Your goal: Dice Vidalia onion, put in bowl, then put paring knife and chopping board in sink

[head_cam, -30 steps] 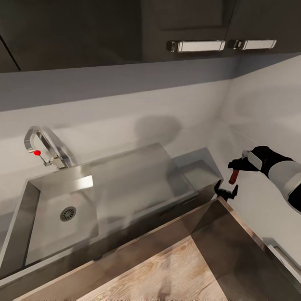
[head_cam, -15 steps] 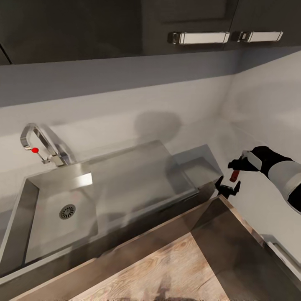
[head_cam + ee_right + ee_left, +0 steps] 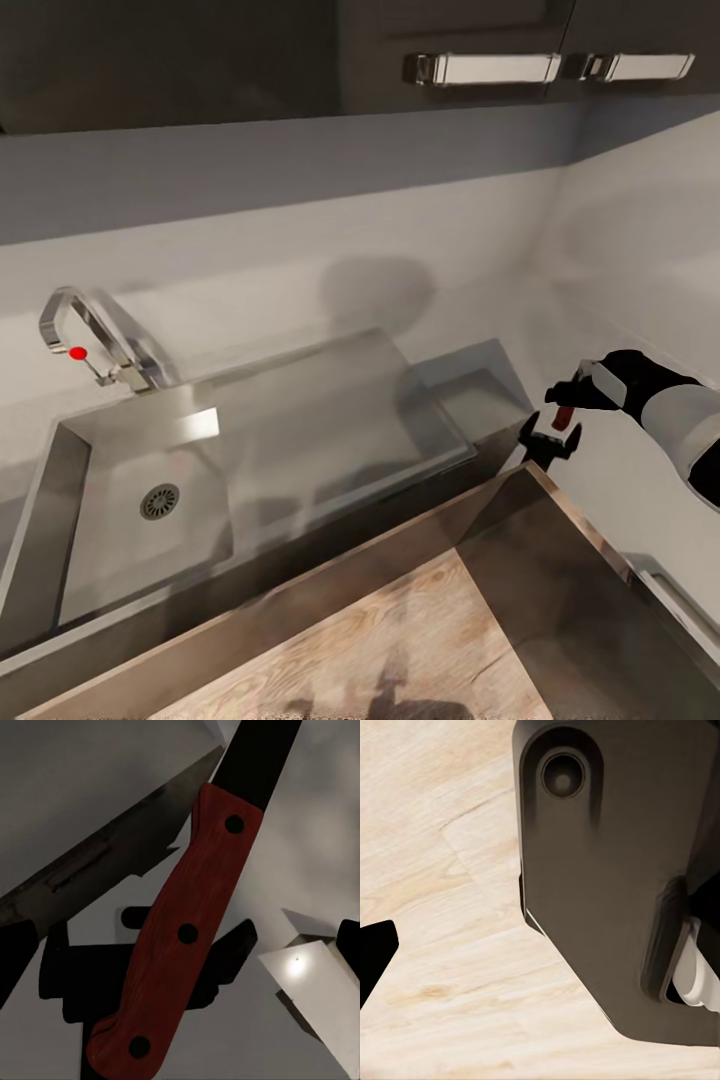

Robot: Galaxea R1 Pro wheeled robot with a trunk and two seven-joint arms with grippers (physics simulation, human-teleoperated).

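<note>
Presently my right gripper [image 3: 562,412] is open around the dark-red-handled paring knife [image 3: 176,937], long axis upright, beside the brushed-steel sink [image 3: 330,420].

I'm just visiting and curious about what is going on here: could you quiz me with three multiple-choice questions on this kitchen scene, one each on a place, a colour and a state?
1. Where is the drain?
A. in the sink basin
B. on the wall
C. on the cupboard

2. What colour is the paring knife handle?
A. blue
B. dark red
C. white

3. What is the right gripper doing?
A. standing open around the knife
B. turning the tap
C. gripping a bowl

Answers: 1 A, it sits in the steel sink floor. 2 B, the right wrist view shows it. 3 A, the handle sits between its open fingers.
</note>
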